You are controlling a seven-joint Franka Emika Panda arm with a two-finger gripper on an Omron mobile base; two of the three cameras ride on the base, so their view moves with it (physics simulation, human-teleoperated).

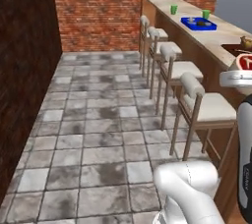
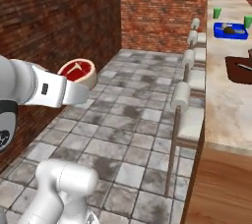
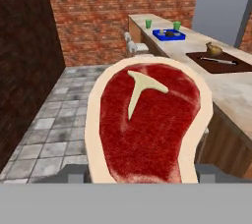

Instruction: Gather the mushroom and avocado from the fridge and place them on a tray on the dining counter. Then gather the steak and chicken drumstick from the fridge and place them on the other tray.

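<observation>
Beside the counter (image 1: 221,36) we hold the steak (image 3: 147,125) clamped in our gripper (image 3: 140,176), carried high so it clears the stools (image 1: 204,107). It belongs on the brown tray (image 3: 221,62), where the drumstick (image 3: 213,48) already sits; the blue tray (image 3: 169,35) farther along looks filled.

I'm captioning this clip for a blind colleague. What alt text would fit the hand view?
A red steak with a pale fatty rim and a T-shaped bone is held close to the camera. Beyond it, on the dining counter at right, sit a dark brown tray carrying a chicken drumstick, and farther off a blue tray with two green cups just beyond it.
</observation>
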